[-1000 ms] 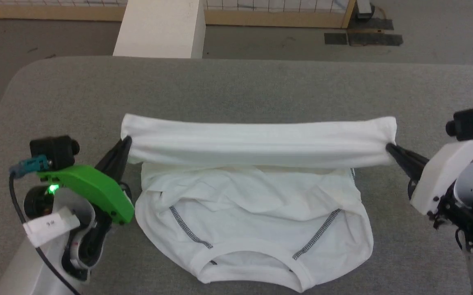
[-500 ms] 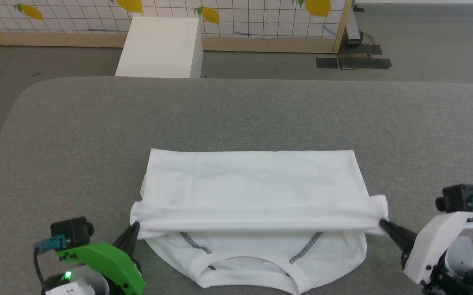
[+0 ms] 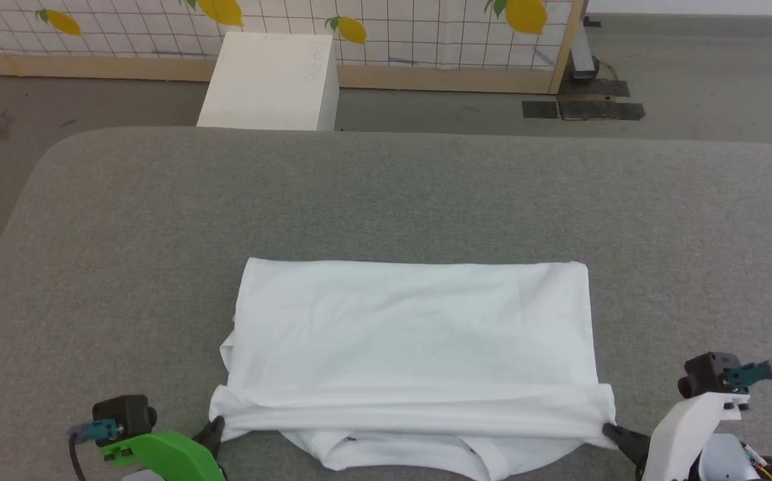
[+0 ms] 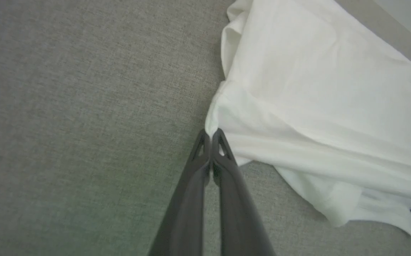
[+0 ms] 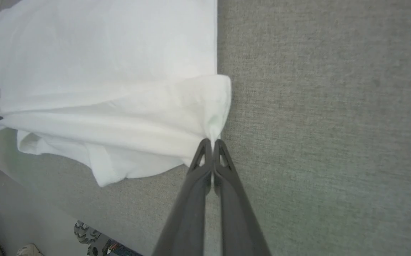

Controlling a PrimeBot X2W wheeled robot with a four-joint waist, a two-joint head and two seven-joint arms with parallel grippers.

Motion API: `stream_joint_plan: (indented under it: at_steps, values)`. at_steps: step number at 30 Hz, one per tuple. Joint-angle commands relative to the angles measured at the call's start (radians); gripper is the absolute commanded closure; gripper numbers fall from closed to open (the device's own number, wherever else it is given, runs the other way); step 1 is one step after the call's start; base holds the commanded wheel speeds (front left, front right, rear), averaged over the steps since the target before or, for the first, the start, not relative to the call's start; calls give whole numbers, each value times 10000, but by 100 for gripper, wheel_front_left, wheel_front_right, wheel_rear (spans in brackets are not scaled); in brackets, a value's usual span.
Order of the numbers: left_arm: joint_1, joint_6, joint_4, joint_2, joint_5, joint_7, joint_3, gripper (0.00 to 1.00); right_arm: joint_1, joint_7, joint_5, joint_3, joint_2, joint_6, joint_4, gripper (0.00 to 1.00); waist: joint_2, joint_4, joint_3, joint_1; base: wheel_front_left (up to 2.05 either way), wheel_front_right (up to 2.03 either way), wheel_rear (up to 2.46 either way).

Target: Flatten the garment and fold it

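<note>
Left jaws and right jaws (both clamped tight) each pinch a near corner of the garment (image 3: pixel 412 334).

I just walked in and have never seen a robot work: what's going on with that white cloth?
The robot is folding a white garment on a grey table. Its left gripper and right gripper are each shut on one end of a doubled-over edge, stretched between them. The rest lies flat as a rectangle, with a little cloth poking out beneath the held edge.
</note>
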Motion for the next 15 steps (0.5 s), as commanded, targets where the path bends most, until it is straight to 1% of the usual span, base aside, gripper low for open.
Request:
stream_joint_plan:
  at_steps: [1,2,5,9,12,15]
  values:
    - [97,126,121,8,-56,63,33,16,196,113,-17,63,-31,-15,49,50,0,-5,-49,1,0,0,0]
    - [108,173,180,26,-64,133,25,0,226,169,8,121,-68,-15,35,0,0,-16,-81,1,0,0,0]
    - [207,317,232,93,-157,342,68,0,356,315,146,118,-164,-15,-61,0,0,-33,-171,1,0,0,0]
    - [447,699,54,321,-264,556,331,0,624,553,333,-223,-279,-15,-535,0,0,-24,-329,1,0,0,0]
    - [647,1054,-333,598,-246,515,686,0,810,721,534,-821,-207,-15,-1143,0,0,-5,-467,1,0,0,0]
    - [667,1234,-954,775,-151,-95,1250,0,698,767,711,-1661,6,-15,-1789,0,0,6,-567,1,0,0,0]
